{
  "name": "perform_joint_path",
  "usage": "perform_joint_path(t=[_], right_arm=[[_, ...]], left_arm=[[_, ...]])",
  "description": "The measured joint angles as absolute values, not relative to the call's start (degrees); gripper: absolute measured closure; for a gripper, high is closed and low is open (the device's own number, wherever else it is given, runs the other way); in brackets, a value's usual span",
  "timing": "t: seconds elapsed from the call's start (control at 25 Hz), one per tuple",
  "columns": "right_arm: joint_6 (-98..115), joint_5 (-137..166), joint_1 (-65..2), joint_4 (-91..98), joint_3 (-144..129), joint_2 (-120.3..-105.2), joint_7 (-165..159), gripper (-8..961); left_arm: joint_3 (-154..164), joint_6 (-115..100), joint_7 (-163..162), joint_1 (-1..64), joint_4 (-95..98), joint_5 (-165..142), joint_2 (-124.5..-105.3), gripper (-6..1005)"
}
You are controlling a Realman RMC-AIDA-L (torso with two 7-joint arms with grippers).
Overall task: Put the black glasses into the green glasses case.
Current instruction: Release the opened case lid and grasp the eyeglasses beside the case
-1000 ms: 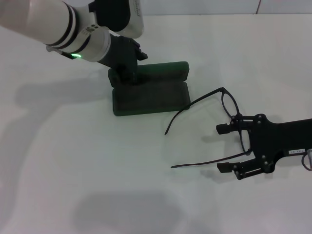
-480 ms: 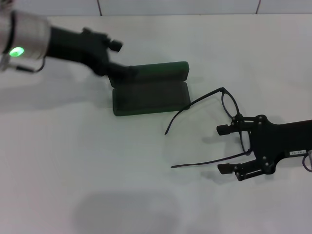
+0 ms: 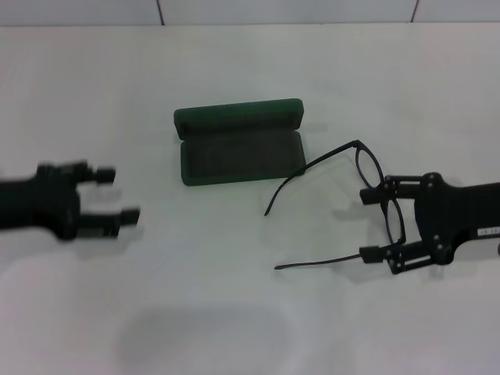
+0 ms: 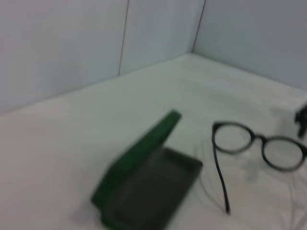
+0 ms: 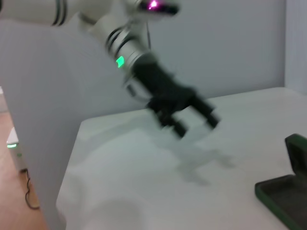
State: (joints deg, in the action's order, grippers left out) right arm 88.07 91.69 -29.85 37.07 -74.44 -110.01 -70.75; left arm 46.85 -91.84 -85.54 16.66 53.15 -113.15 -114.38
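Observation:
The green glasses case (image 3: 238, 119) lies open at the table's middle, lid standing up at the back, dark lining empty. It also shows in the left wrist view (image 4: 144, 189) and partly in the right wrist view (image 5: 286, 192). The black glasses (image 3: 367, 173) rest unfolded to the case's right, temple arms pointing left; the left wrist view shows them too (image 4: 259, 143). My right gripper (image 3: 366, 223) is open, its fingers straddling the nearer lens. My left gripper (image 3: 119, 194) hangs open over bare table left of the case, holding nothing; it appears in the right wrist view (image 5: 194, 122).
The white table (image 3: 250, 312) runs under everything. A light wall (image 4: 72, 43) rises behind it. One temple tip lies close to the case's front right corner.
My left arm has left the case lid and swung out to the left and nearer, leaving the case open. My right gripper shifted slightly right. The glasses stayed put.

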Motion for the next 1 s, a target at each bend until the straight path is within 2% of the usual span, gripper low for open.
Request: perform_joint_path(t=[0.16, 0.36, 0.76, 0.88, 1.0], right_arm=[[89.67, 91.87, -29.78, 39.84, -71.57, -109.63, -75.77, 99], [89.43, 96.15, -31.91, 46.49, -67.82, -108.08, -92.61, 99], [93.0, 121.6, -45.54, 51.65, -63.66, -105.3, -137.6, 108], [94.35, 129.88, -49.87, 49.52, -63.92, -105.45, -146.69, 113], [94.52, 138.04, -55.45, 45.1, -63.95, -106.7, -151.54, 113]], left_arm=[[47.05, -93.93, -81.63, 13.57, 51.53, -113.3, -115.02, 126], [46.97, -94.99, -75.78, 11.39, 50.89, -114.05, -116.33, 126], [47.13, -94.74, -74.62, 12.75, 50.65, -114.8, -116.64, 127], [47.14, -94.73, -73.54, 13.78, 49.64, -114.88, -116.71, 127], [47.03, -94.67, -71.8, 14.2, 48.82, -114.88, -116.78, 127]])
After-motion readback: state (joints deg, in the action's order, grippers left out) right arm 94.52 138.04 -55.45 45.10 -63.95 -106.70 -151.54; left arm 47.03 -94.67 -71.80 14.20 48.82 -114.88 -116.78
